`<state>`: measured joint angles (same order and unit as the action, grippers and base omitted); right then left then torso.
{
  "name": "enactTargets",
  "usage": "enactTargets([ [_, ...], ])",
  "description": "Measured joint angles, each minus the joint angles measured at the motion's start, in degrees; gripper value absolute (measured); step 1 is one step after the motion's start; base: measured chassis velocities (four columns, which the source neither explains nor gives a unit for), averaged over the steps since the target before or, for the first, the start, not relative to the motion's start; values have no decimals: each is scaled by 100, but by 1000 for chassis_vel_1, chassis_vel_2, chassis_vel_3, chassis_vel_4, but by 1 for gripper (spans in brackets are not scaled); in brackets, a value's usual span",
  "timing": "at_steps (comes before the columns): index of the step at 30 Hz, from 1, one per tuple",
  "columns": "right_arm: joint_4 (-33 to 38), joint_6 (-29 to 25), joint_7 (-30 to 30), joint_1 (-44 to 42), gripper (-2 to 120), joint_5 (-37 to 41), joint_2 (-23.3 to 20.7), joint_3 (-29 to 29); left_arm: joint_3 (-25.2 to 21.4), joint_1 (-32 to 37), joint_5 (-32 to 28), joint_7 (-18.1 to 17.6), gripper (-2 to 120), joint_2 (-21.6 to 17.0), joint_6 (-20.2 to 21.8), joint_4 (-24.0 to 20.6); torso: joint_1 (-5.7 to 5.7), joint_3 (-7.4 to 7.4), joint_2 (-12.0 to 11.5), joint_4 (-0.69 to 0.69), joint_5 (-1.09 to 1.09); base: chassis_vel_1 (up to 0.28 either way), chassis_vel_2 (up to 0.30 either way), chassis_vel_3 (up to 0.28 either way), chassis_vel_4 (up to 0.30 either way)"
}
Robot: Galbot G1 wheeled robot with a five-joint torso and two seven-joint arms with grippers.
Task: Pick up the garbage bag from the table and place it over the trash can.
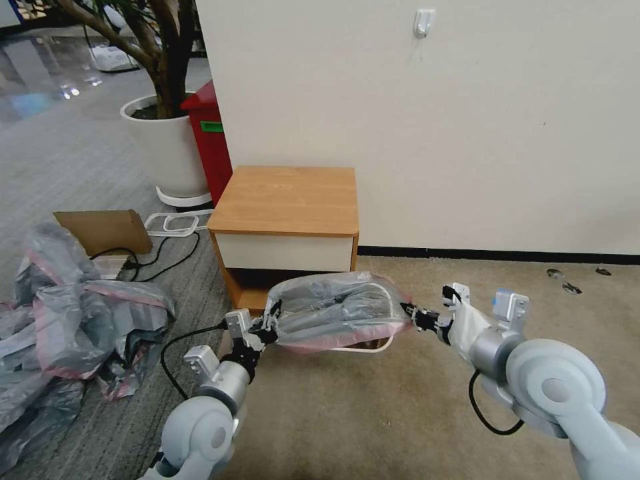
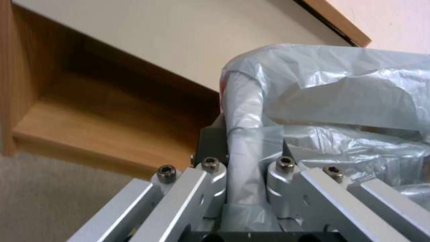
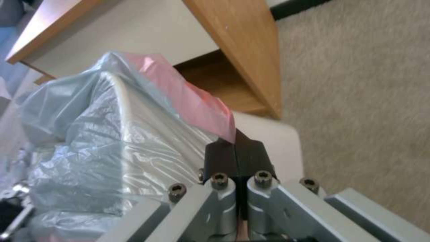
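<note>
Low in the frame, left pincer [image 1: 270, 325] and right pincer [image 1: 415, 313] pinch the garbage bag [image 1: 333, 313] taut over the trash can [image 1: 373, 345]; the thin film could probably tear or slip free.

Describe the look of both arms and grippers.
Both arms are light grey with rounded joint housings and loose black cables. The left gripper and right gripper have silver aluminium linkage bars with hex-socket bolts and black fingertips. A blue mark sits on the right wrist.

A heap of grey-and-pink bags [image 1: 63, 320] is lying beside what looks like cardboard [image 1: 103, 230]; a red bin [image 1: 210, 137] is standing against a potted tree [image 1: 167, 143].
</note>
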<state>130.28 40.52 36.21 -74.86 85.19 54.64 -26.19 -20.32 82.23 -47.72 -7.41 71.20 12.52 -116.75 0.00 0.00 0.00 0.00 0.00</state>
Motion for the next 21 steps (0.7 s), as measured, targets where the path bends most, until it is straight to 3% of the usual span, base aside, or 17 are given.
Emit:
enactTargets([
  [7, 3, -6, 41, -142, 0, 390, 158, -40, -134, -93, -623, -8, 7, -52, 135, 81, 0, 0, 0, 0, 0, 0, 0, 0, 0],
  [16, 210, -10, 66, -323, 0, 440, 349, -42, -227, -208, -861, -85, 7, -97, 196, 190, 0, 0, 0, 0, -1, 0, 0, 0, 0],
  [21, 76, -55, 50, -369, 0, -18, 687, 212, -218, -252, -948, -214, 7, -138, 209, 135, 0, 0, 0, 0, 0, 0, 0, 0, 0],
])
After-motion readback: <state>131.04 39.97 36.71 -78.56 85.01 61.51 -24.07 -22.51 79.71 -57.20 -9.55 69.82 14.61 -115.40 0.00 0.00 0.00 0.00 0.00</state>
